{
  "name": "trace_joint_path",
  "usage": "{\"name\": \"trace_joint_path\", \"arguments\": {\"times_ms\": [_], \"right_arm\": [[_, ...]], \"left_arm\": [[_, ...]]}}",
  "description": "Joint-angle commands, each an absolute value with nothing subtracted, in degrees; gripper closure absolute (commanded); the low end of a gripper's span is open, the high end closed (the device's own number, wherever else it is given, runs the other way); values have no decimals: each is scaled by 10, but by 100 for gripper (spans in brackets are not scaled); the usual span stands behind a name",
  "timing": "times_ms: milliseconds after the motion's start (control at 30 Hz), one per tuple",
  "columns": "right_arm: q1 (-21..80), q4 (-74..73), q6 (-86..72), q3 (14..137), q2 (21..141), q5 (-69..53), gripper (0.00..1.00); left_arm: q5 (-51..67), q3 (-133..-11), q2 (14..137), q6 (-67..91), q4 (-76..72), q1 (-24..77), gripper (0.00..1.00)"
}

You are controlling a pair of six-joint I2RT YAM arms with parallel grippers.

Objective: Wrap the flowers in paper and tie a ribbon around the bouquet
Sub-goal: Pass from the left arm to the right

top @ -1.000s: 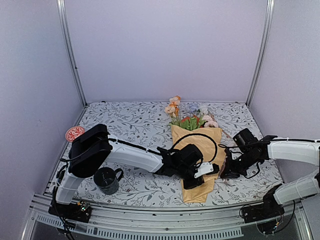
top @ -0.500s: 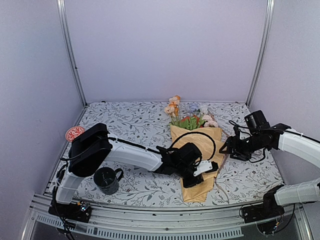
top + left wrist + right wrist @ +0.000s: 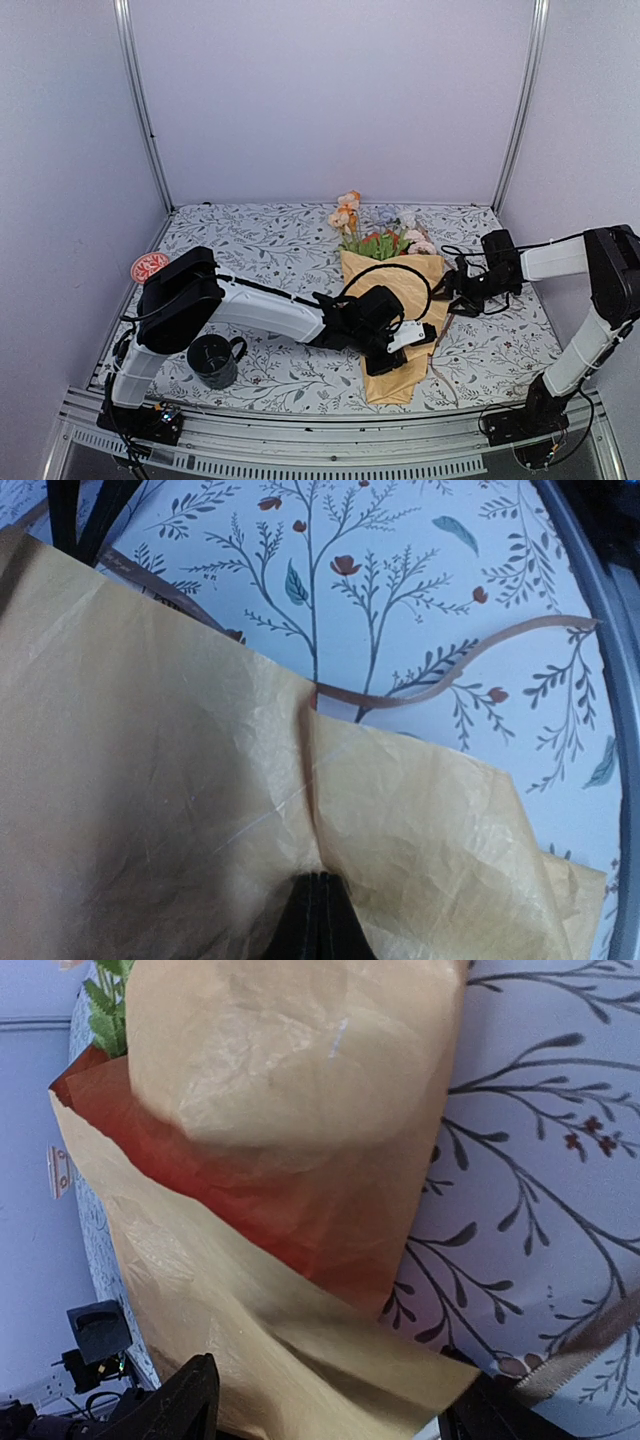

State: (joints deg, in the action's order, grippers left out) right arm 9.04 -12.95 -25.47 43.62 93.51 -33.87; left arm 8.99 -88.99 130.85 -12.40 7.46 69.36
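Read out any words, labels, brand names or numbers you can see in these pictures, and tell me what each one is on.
None: no text can be read in any view.
Paper: plain mustard and orange-red, no print.
Mug: dark, no marking shows.
Round red disc: pale pattern, too small to tell whether it holds lettering.
Tablecloth: leaf and flower print only.

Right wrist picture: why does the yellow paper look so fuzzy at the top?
Right wrist view: the paper looks soft on top, probably too near the lens; the tablecloth print blurs too. Left wrist view: its creases show clearly. Top external view: even light, no glare.
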Motion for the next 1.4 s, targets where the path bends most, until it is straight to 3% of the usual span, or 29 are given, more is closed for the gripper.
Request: {"name": "trace_joint_path", "arguments": {"times_ms": [0, 133, 300, 367, 533, 567, 667, 767, 800, 867, 1133, 1367], "right_arm": [[89, -30, -255, 411, 976, -414, 23], [92, 56, -292, 387, 1021, -487, 26], [105, 98, -313, 375, 1041, -493, 28], [108, 110, -318, 374, 1049, -497, 41], [109, 140, -339, 368, 1047, -497, 97], [109, 139, -342, 370, 1042, -495, 100], [109, 136, -356, 375, 1031, -484, 100], [109, 134, -367, 378, 1023, -473, 100], [109, 134, -369, 379, 1020, -470, 100], [109, 133, -374, 385, 1019, -468, 100], [110, 90, -363, 455, 1041, -458, 100], [119, 42, -340, 510, 1076, -438, 100]], "left_arm": [[82, -867, 1343, -127, 165, 698, 100], [76, -870, 1348, -128, 170, 698, 100], [75, -870, 1349, -127, 172, 697, 100], [74, -870, 1349, -127, 171, 697, 100], [62, -865, 1333, -120, 162, 697, 100], [62, -864, 1322, -118, 155, 697, 94], [86, -863, 1274, -110, 122, 698, 69], [144, -862, 1223, -101, 69, 702, 36], [157, -870, 1218, -95, 61, 704, 31], [165, -917, 1237, -77, 70, 709, 29], [101, -1155, 1420, -43, 206, 722, 48], [1, -1231, 1480, -17, 229, 719, 32]]}}
